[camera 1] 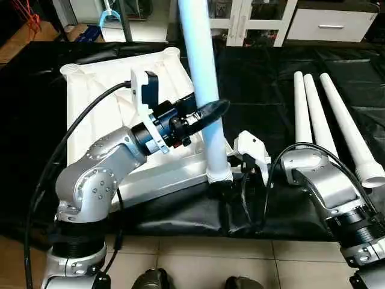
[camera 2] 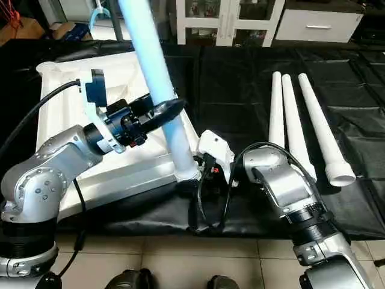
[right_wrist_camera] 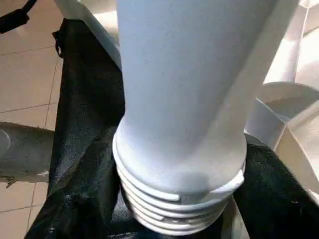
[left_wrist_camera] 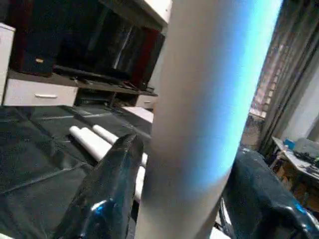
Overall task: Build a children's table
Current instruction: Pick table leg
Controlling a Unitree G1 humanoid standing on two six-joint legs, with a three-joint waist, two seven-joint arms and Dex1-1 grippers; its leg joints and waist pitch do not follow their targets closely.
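The tabletop (camera 1: 114,120) lies underside up on the black-covered worktop (camera 1: 264,90). One leg (camera 1: 204,78) stands tilted at its near corner, threaded end (right_wrist_camera: 174,209) down. The left gripper (camera 1: 207,114) brackets the leg's shaft, jaws parted beside it. The right gripper (right_wrist_camera: 174,199) has its jaws around the threaded base. Three legs (camera 1: 319,114) lie together well to the right.

No legible text or labels anywhere.

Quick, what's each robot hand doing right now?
Left gripper: fingers on either side of the upright leg; grip cannot be told.
Right gripper: closed on the leg's threaded end.
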